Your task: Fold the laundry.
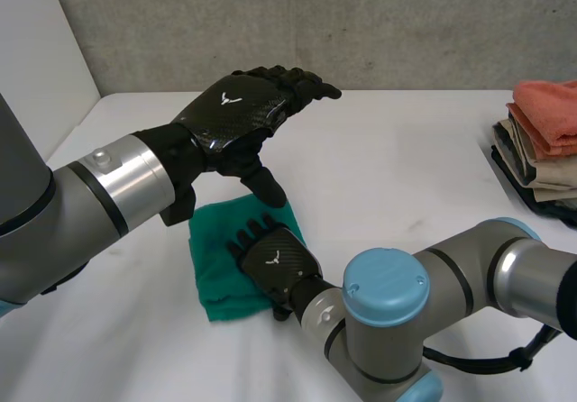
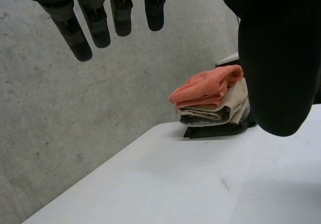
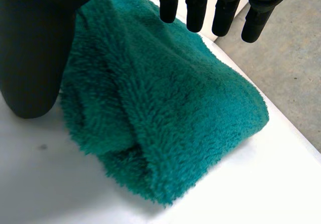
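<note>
A folded green fluffy towel (image 1: pixel 212 267) lies on the white table (image 1: pixel 397 177) near the front, left of centre. My right hand (image 1: pixel 275 262) hovers flat just over its right part, fingers straight and open; in the right wrist view the towel (image 3: pixel 165 108) bulges under the fingers (image 3: pixel 195 8) and thumb (image 3: pixel 35 48), which hold nothing. My left hand (image 1: pixel 243 105) is raised above the table behind the towel, palm down, open, its fingers (image 2: pixel 95 23) and thumb (image 2: pixel 276 63) straight and empty.
A stack of folded laundry (image 1: pixel 545 141), orange on top with beige and dark pieces below, sits at the table's right edge; the same stack (image 2: pixel 215 103) appears in the left wrist view. A grey concrete wall (image 1: pixel 315 23) rises behind the table.
</note>
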